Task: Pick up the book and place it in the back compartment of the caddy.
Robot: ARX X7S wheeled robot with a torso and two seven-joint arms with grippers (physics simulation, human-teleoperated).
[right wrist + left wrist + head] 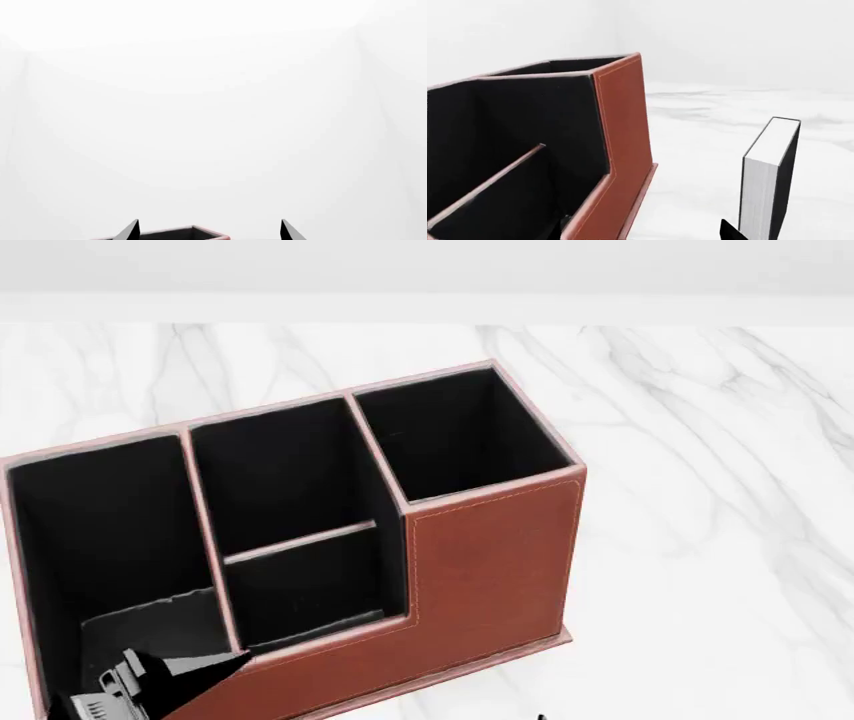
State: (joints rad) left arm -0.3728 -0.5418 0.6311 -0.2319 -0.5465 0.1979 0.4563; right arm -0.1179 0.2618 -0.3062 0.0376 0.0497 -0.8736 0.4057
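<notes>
The black book (767, 180) stands upright on the marble, white page edges facing me, in the left wrist view only; it is out of the head view. The reddish-brown caddy (487, 550) fills the head view. Its smallest, low-walled cell (314, 585) lies in the middle on the near side. My left gripper (644, 232) is open and empty. One dark fingertip (730, 231) sits just beside the book's lower corner, and the caddy's low wall (620, 200) lies between the jaws. My right gripper (208, 231) is open and empty, with a caddy rim (193, 231) showing between its tips.
The caddy also has a tall square cell (461, 435), a long narrow cell (100, 540) and a larger middle cell (280, 475). My left arm (147, 685) shows at the bottom left of the head view. White marble tabletop (707, 490) spreads to the right.
</notes>
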